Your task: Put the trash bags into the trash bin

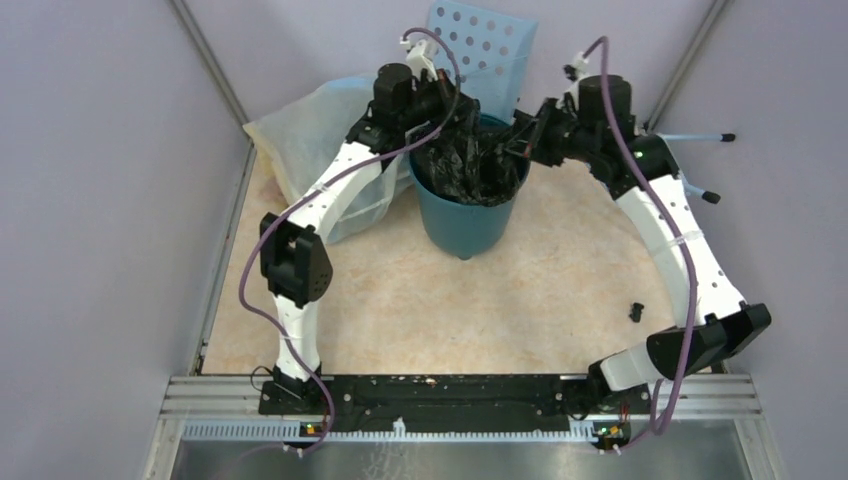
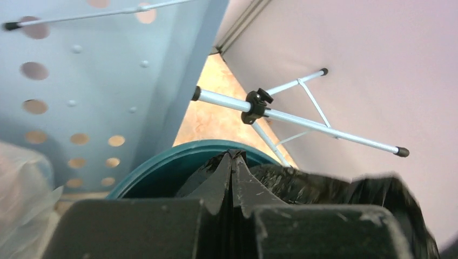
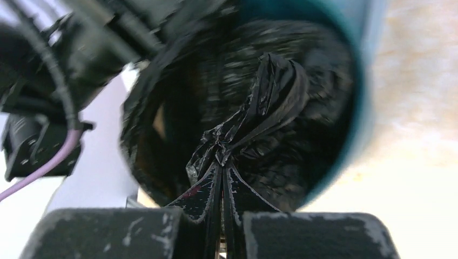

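The teal trash bin (image 1: 468, 222) stands at the back middle of the table. The glossy black trash bag (image 1: 470, 162) sits bunched in its mouth. My left gripper (image 1: 452, 122) is over the bin's back rim, shut on a pinch of the bag's edge (image 2: 235, 155). My right gripper (image 1: 517, 143) is over the right rim, shut on a twisted fold of the bag (image 3: 224, 154). In the right wrist view the bag (image 3: 270, 97) lines the bin's inside (image 3: 359, 97). In the left wrist view the bin's rim (image 2: 162, 164) shows beyond the fingers.
A large translucent yellowish-white bag (image 1: 310, 130) lies left of the bin under my left arm. A pale blue panel with round holes (image 1: 485, 50) leans behind the bin. Thin white rods with black tips (image 1: 700, 135) stick out at the right wall. A small black piece (image 1: 636, 311) lies at the right.
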Controlling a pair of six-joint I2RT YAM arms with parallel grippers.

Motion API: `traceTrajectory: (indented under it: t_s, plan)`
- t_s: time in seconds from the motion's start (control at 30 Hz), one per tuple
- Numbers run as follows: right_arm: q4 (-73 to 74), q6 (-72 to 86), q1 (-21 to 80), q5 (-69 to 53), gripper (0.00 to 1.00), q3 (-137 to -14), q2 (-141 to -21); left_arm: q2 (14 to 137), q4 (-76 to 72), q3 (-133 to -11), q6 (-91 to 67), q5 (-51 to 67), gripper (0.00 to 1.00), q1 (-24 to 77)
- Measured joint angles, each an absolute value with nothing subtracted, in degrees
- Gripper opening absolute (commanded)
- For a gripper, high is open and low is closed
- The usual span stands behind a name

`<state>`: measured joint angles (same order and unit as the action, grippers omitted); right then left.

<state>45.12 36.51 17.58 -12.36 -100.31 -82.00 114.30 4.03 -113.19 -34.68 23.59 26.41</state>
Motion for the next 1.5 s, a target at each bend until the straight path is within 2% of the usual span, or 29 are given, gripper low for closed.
traceTrajectory:
  t_s: [0.17, 0.4, 0.6, 1.0, 1.27, 1.37, 1.4, 1.43, 1.5]
  plan:
    - [43.72, 36.45, 23.77, -13.19, 0.00, -101.78, -86.91, 117.01, -0.25, -114.08, -34.11, 24.16, 0.00, 29.02]
    - [48.07, 33.19, 24.21, -9.47, 0.00, -106.28, -96.23, 116.86, -1.91, -113.56, -28.93, 24.84, 0.00, 29.23]
    - [51.13, 31.16, 23.09, -5.89, 0.00, -110.41, -96.44, 113.75, 0.64, -113.56, -26.17, 22.57, 0.00, 27.27]
    - [55.42, 32.01, 14.46, 2.20, 0.00, -110.56, -86.83, 91.39, 9.52, -106.52, -25.41, 13.08, 0.00, 23.05]
    - [59.55, 31.97, 13.28, 3.84, 0.00, -100.51, -80.93, 74.56, 15.22, -84.66, -28.29, 11.49, 0.00, 18.39]
    - [60.88, 31.73, 13.26, 3.70, 0.00, -98.02, -80.47, 71.92, 18.68, -80.49, -28.82, 11.49, 0.00, 18.28]
    - [61.12, 31.57, 13.26, 3.64, 0.03, -97.69, -80.47, 71.46, 19.51, -79.79, -29.02, 11.49, 0.00, 18.24]
    - [61.30, 31.40, 13.26, 3.66, 0.11, -97.47, -80.47, 70.85, 20.12, -78.83, -29.32, 11.49, 0.00, 18.22]
    - [61.54, 30.79, 13.26, 3.77, 0.44, -97.47, -80.47, 68.99, 20.93, -76.34, -30.20, 11.46, 0.00, 18.13]
